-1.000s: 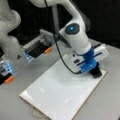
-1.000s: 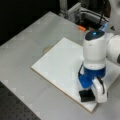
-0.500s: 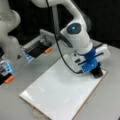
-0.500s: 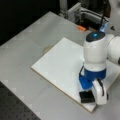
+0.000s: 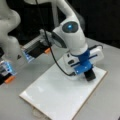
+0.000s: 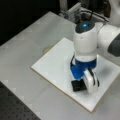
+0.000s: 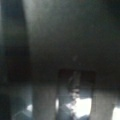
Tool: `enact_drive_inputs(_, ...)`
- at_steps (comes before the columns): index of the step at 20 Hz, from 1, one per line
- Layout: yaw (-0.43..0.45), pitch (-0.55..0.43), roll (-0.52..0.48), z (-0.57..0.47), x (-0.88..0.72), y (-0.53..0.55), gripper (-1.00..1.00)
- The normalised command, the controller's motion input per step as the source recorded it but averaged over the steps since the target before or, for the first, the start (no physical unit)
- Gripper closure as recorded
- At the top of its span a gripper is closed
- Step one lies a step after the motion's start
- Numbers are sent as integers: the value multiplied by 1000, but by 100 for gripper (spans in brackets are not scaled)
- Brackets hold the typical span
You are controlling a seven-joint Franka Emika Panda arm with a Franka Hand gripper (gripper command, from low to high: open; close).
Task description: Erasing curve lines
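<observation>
White rectangular board with a thin wooden edge (image 5: pixel 62 95) (image 6: pixel 57 67) lying flat on the grey table (image 5: pixel 110 105) (image 6: pixel 22 65) in both front views. Blue-and-white gripper (image 5: pixel 88 73) (image 6: pixel 87 82) held above the board, at about 3 o'clock on the board in a front view (image 5: pixel 88 73) and at about 5 o'clock of the board's middle in a front view (image 6: pixel 78 83). Black rectangular eraser block (image 5: pixel 90 75) (image 6: pixel 76 85) directly beneath the gripper, held above the white surface. Fingers clamped on the block. Curve lines not visible anywhere on the exposed board surface in either front view; whether hidden under the eraser and arm or already wiped off cannot be told. Wrist view too dark and smeared to identify anything.

Surroundings: white base and shoulder of the same robot arm (image 5: pixel 10 37) at 9 o'clock in a front view, with a glowing blue-lit unit (image 5: pixel 6 68) and an orange tab (image 5: pixel 10 79) below it. Grey metal fixture (image 5: pixel 37 47) at 10 o'clock of the board, off its edge. Black cable (image 5: pixel 53 57) hanging from the arm across the board's upper part. Faint round mark on the table (image 6: pixel 47 48) just off the board's 10 o'clock edge. Dark perforated surface (image 6: pixel 15 110) at 7 o'clock. White arm body (image 6: pixel 85 42) blocking sight of the board's middle-right area.
</observation>
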Motion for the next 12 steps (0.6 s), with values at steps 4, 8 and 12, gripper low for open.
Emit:
enact_drive_inputs(4, 241, 151, -118, 137, 44, -222, 100)
enact_drive_inputs(8, 357, 135, -82, 137, -39, -375, 100)
enact_drive_inputs(12, 467, 146, -122, 229, -187, -543, 100)
